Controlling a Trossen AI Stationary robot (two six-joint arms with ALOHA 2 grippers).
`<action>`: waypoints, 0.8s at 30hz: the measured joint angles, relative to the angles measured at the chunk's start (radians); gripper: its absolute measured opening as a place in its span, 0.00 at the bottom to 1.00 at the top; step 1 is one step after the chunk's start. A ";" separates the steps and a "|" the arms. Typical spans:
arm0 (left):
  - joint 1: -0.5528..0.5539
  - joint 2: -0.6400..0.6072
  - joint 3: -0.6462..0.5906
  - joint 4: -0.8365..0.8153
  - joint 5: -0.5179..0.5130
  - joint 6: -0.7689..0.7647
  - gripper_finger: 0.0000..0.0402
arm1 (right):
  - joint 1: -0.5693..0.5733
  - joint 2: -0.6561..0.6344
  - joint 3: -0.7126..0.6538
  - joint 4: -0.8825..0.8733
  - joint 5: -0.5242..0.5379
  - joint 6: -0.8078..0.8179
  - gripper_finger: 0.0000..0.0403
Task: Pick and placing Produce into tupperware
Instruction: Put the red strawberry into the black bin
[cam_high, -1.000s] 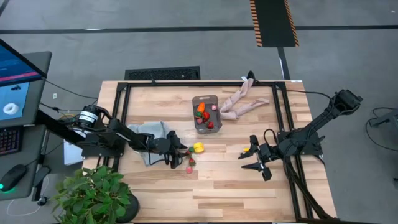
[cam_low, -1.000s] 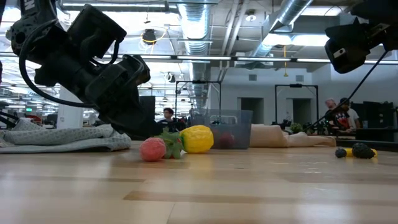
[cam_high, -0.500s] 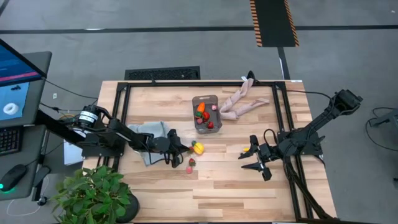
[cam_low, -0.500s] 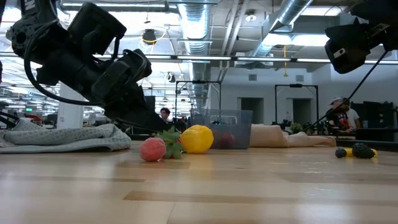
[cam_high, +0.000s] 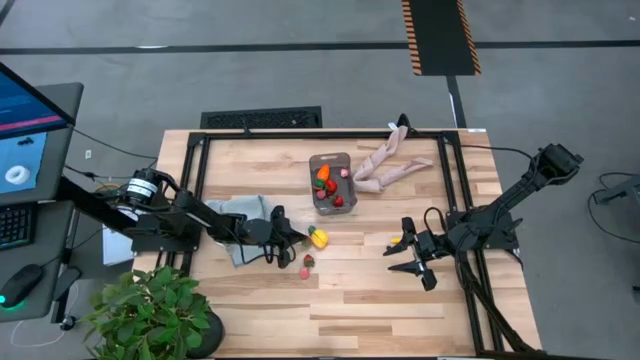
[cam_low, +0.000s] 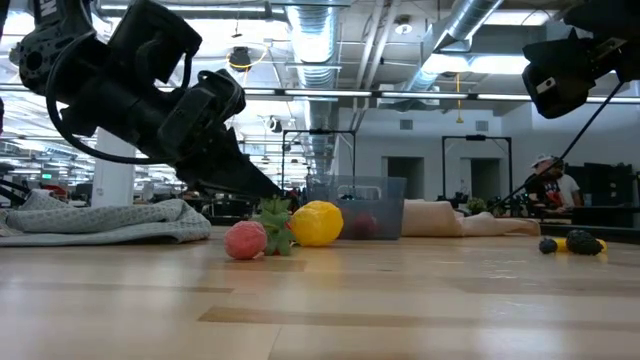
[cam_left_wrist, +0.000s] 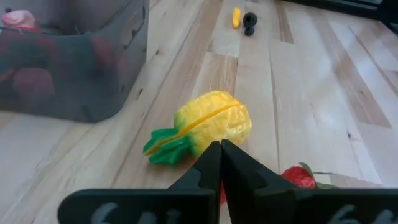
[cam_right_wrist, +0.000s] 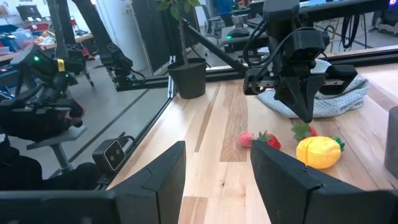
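The tupperware, a clear-greyish tub, stands at the table's far middle with red and orange produce inside. Loose produce lies nearer: a yellow fruit with a green top, a strawberry and a pink berry. My left gripper is shut and slants down. Its tips are just left of the yellow fruit, over another small strawberry with green leaves. My right gripper waits open at the right with nothing between its fingers. A small banana and dark berries lie beside it. My left gripper has its shut fingertips right at the green leaves of the small strawberry, slanting down from the table's left. The fingers hide the meeting place. I cannot tell whether they pinch a leaf or only touch it. The strawberry rests on the table.
A folded grey cloth lies under my left arm. A beige limb-shaped object lies right of the tub. A potted plant stands off the near left corner. Bare wood stretches along the near edge.
My left gripper has shut: its fingers stood apart a second ago and now meet at the strawberry's leaves beside the yellow fruit. It has also raised its tips a little. The yellow fruit has turned; the other produce lies where it was.
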 joint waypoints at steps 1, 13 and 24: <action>0.000 0.000 0.000 0.001 0.000 0.002 0.00 | 0.000 0.000 0.000 0.000 0.000 0.000 0.51; 0.005 0.000 0.041 0.071 -0.026 0.047 0.00 | 0.000 0.000 0.000 0.000 0.033 -0.005 0.51; 0.074 0.000 0.160 0.066 -0.022 0.114 0.00 | 0.000 0.000 0.000 0.000 0.034 -0.006 0.51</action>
